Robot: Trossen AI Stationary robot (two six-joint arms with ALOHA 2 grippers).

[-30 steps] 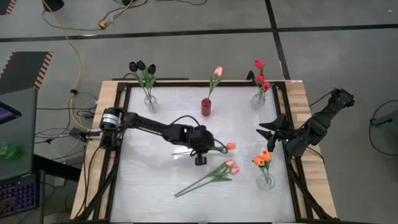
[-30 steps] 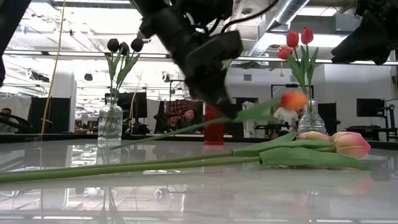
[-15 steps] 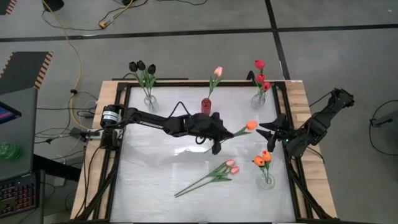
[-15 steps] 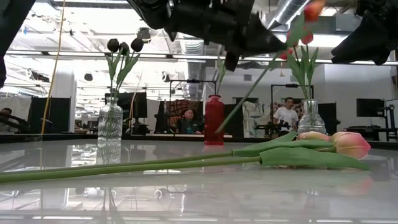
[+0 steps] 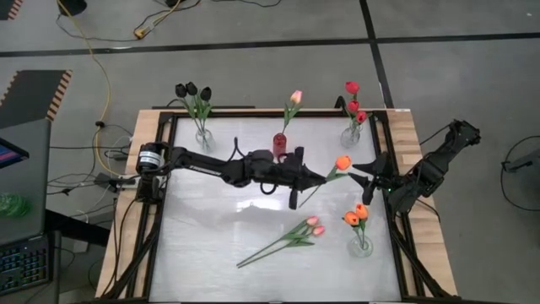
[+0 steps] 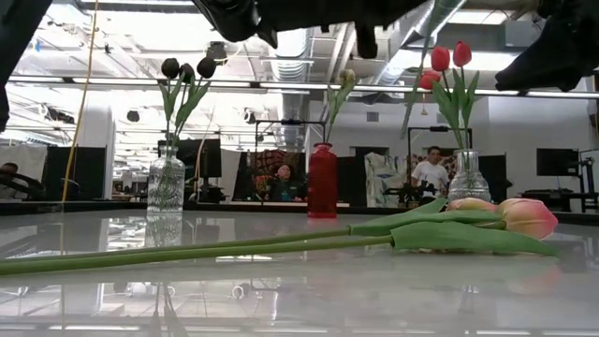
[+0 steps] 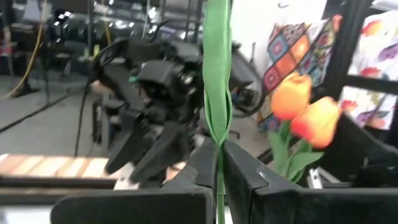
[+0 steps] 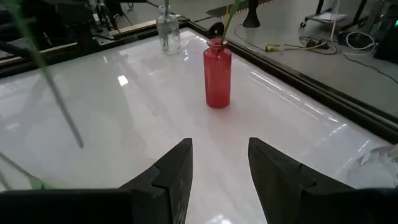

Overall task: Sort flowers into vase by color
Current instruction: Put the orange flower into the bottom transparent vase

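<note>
glossy white table [image 5: 211, 228] — workshop behind, cables

I pinch an orange tulip [image 5: 342, 162] by its green stem, head toward my right side. Two pink tulips [image 5: 312, 225] lie flat on the table (heads together), others standing in vases.

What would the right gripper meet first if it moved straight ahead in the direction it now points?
Either the orange tulip held up by the left gripper or the red vase. Heights are unclear, so the open right gripper might pass under the tulip's head, whose stem is off to the left, and meet the vase farther on.
</note>
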